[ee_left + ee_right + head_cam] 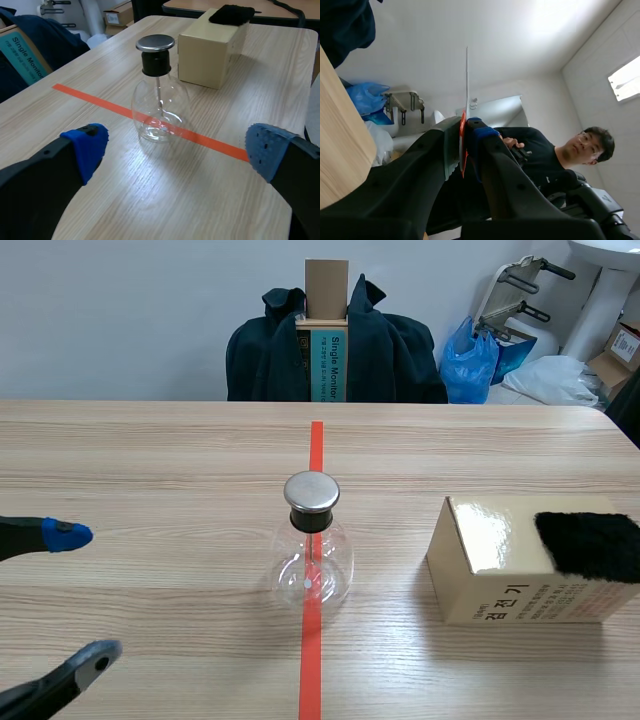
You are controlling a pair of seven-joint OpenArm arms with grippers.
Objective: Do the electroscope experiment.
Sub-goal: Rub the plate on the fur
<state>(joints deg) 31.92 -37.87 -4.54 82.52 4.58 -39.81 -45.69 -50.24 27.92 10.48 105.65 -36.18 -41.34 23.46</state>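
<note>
The electroscope point(311, 550), a clear glass flask with a black stopper and a round metal cap, stands on the orange-red tape line mid-table. My left gripper point(85, 595) is open at the table's left, well apart from it. In the left wrist view the electroscope point(159, 97) stands ahead of the left gripper point(177, 150), with nothing between its blue pads. My right gripper point(464, 137) is tilted up off the table, shut on a thin pale plate, seen edge-on, that is red where the pads pinch it. The right arm does not show in the scene view.
A tan cardboard box point(520, 560) with a black cloth point(590, 545) on top sits right of the flask. A chair with a dark jacket point(390, 350) stands behind the far edge, with a blue bag point(470, 360) beside it. A person point(545, 155) appears in the right wrist view.
</note>
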